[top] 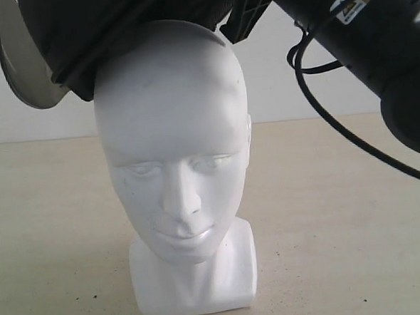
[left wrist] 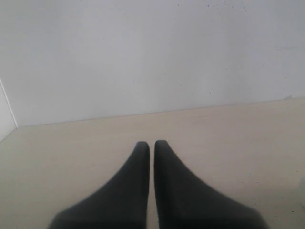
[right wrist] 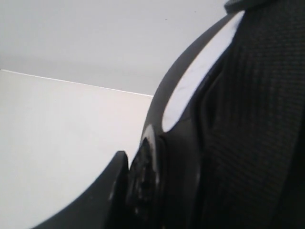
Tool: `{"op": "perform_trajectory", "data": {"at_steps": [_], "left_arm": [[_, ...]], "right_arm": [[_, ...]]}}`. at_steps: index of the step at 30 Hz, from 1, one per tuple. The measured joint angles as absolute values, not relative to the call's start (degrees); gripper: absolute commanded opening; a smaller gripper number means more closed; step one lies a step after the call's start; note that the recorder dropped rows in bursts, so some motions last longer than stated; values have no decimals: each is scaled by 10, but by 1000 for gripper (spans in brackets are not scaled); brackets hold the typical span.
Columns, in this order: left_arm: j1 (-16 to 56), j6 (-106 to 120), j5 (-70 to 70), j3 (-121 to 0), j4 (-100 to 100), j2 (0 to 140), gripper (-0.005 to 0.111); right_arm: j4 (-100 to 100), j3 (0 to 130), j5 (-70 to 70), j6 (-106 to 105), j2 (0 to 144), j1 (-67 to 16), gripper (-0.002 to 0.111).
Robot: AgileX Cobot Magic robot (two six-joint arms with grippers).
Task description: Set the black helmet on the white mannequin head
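The white mannequin head (top: 175, 167) stands upright on its block base in the middle of the exterior view, facing the camera. The black helmet (top: 102, 28) hangs tilted over it, its padded rim touching the upper left of the crown, with the smoky visor (top: 19, 66) sticking out to the left. My right gripper (right wrist: 143, 164) is shut on the helmet's side by the visor pivot; one finger (right wrist: 116, 186) shows outside the shell and the other is hidden by the lining (right wrist: 257, 119). My left gripper (left wrist: 151, 143) is shut on nothing, low over the table, away from the head.
The beige table (top: 342, 214) stretches round the head on both sides, with a white wall (top: 298, 81) behind. My right arm (top: 381, 40) and its black cable (top: 321, 115) come down from the upper right, close to the head's right side.
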State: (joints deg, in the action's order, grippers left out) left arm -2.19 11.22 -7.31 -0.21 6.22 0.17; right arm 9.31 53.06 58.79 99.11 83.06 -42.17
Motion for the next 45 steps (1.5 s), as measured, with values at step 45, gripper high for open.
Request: {"op": "perform_trajectory", "data": {"at_steps": [45], "left_arm": [[0,-108,140,-2,184,2,4]], "right_arm": [[113,531,492,966,805,-425,0]]}}
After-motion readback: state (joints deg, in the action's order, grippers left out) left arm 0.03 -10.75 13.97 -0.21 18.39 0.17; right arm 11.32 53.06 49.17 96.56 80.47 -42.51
